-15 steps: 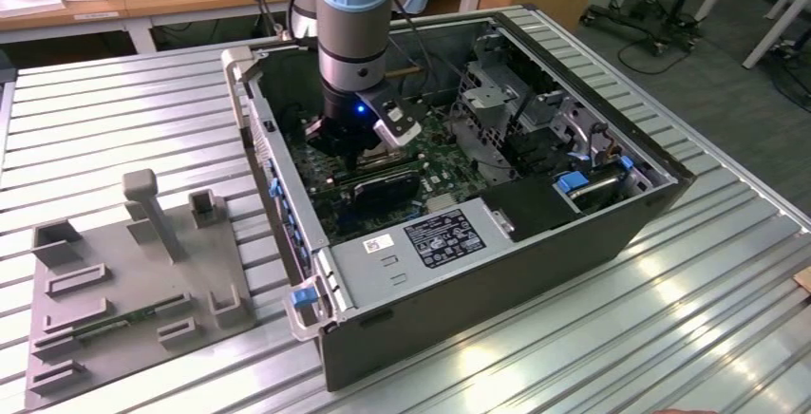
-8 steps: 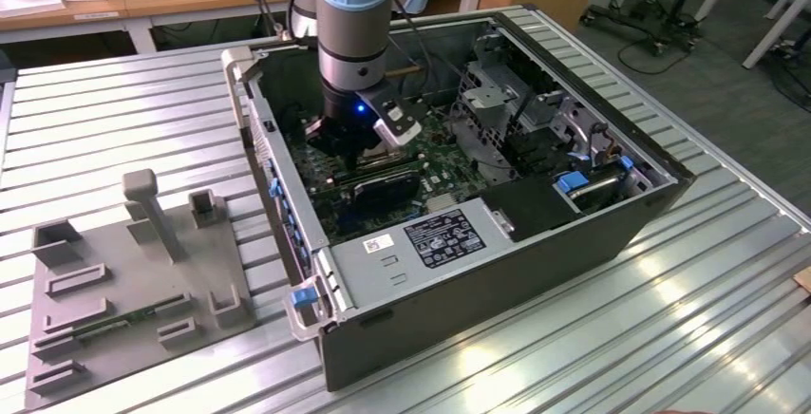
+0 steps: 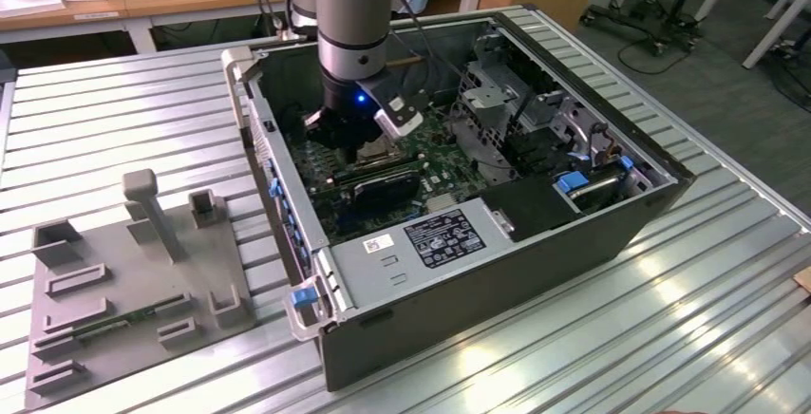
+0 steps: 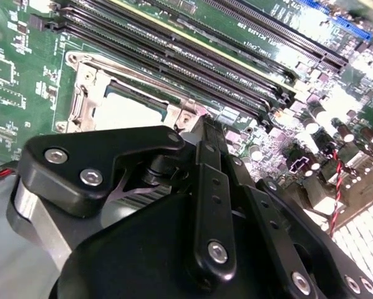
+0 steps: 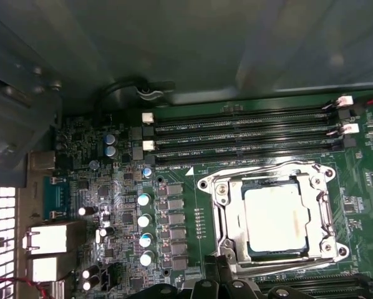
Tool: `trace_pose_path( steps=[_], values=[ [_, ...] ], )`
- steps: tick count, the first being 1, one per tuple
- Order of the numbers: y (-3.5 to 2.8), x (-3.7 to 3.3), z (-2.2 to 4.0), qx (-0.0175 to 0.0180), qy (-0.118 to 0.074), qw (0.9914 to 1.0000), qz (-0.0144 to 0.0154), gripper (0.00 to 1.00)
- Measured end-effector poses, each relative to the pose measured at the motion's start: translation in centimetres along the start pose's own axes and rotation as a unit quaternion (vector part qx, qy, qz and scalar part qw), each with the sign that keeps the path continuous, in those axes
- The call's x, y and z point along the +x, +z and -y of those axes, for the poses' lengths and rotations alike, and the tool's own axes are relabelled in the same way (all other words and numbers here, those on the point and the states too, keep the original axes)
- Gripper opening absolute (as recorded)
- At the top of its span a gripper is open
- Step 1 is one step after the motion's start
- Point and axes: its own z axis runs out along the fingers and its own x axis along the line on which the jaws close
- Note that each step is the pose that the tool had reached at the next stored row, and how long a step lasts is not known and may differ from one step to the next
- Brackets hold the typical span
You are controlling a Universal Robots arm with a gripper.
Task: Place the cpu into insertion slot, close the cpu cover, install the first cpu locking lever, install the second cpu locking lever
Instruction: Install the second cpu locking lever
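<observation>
We see the chip (image 5: 276,217) seated under its cover (image 5: 327,212); our hand (image 4: 196,124), clenched empty, works the levers next.

**Arm lowered near-vertically, gripper at the base of the reach**

The arm (image 3: 348,15) is seen in the exterior view as a pale blue and silver column held close to upright, its wrist directed straight down. A small blue light is shown on the wrist housing, just above the black gripper (image 3: 340,132). A silver-grey block is carried at the wrist, on the exterior view's right of the gripper. In the second wrist view the gripper (image 4: 202,134) is presented as black bolted linkage bars converging toward the tip. In the first wrist view the dark finger links (image 5: 221,277) are brought close together.
</observation>
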Motion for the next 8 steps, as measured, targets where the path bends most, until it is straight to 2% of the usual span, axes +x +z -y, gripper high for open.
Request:
trace_pose_path(
  steps=[5, 8],
  values=[
    [0.12, 0.02, 0.02, -0.0001, 0.000, 1.00000, 0.0001, 0.11],
    [0.63, 0.04, 0.08, -0.0001, 0.000, 1.00000, 0.0001, 0.11]
  ],
)
